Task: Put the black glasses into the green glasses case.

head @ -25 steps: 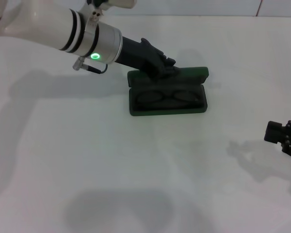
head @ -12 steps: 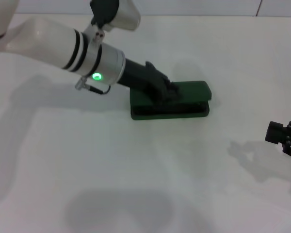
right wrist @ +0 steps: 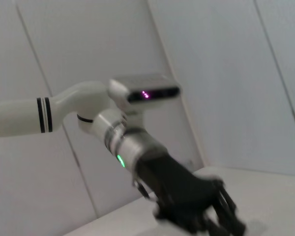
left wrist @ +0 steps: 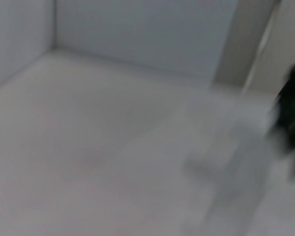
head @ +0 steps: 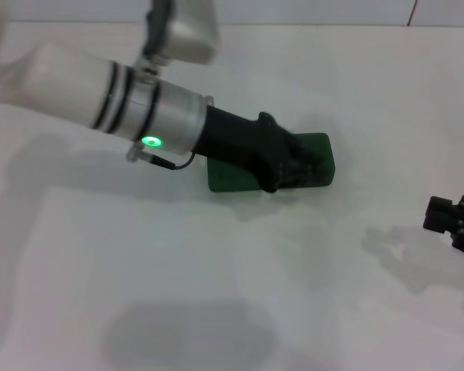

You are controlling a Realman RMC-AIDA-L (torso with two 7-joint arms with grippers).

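Note:
The green glasses case (head: 313,158) lies shut on the white table at centre right in the head view. The black glasses are hidden. My left gripper (head: 290,171) is above the case's lid; its arm reaches in from the upper left. The left gripper also shows in the right wrist view (right wrist: 211,211). My right gripper (head: 452,222) sits at the right edge of the head view, well away from the case.
The white table (head: 178,294) spreads all around the case. A white wall (head: 309,11) runs along its far edge.
The case's lid has come down from open to shut over the glasses. My left gripper has moved back and right over the lid. The right arm has not moved.

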